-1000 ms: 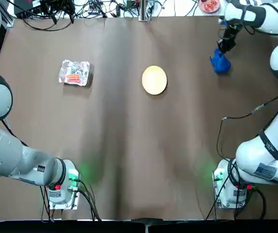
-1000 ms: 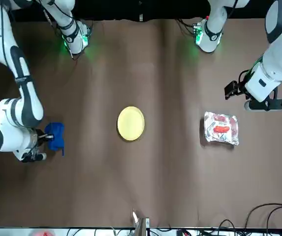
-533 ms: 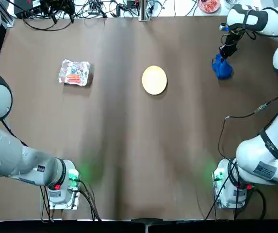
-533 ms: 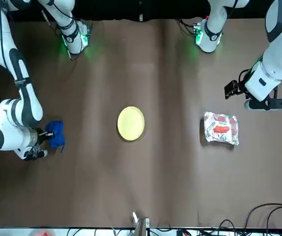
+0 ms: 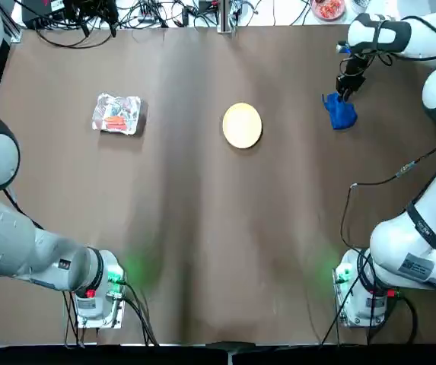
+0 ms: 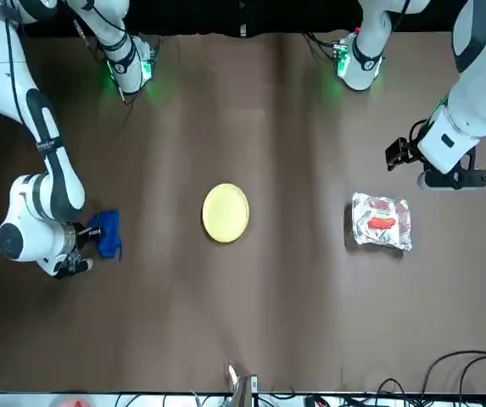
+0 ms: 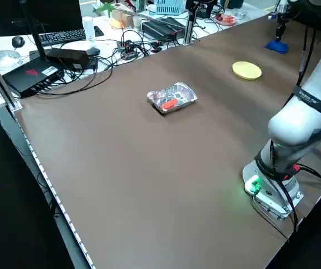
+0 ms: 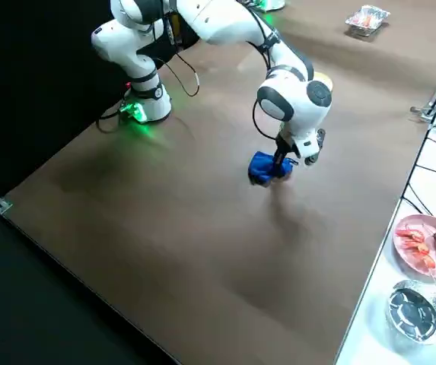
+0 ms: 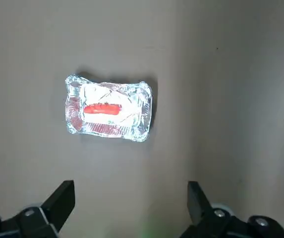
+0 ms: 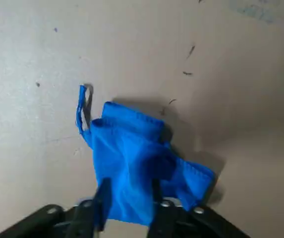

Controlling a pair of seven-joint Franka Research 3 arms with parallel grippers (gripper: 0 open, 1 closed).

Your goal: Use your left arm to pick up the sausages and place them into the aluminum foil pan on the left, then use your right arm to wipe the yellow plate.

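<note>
right pincer point(image 10: 127, 208) grips the blue cloth point(image 5: 341, 112), ready to wipe the yellow plate point(image 5: 242, 125). left pincer point(image 9: 129, 208) hangs released above the aluminum foil pan point(image 9: 109, 109), one sausage inside.

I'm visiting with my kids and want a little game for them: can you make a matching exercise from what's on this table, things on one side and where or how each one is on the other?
Things:
1. sausage
2. yellow plate
3. blue cloth
4. left gripper

Where or how:
A. pinched in the right gripper
B. lying in the foil pan
C. open, hovering above the pan
D. bare, near the middle of the table

Pairs: 1-B, 2-D, 3-A, 4-C
</note>
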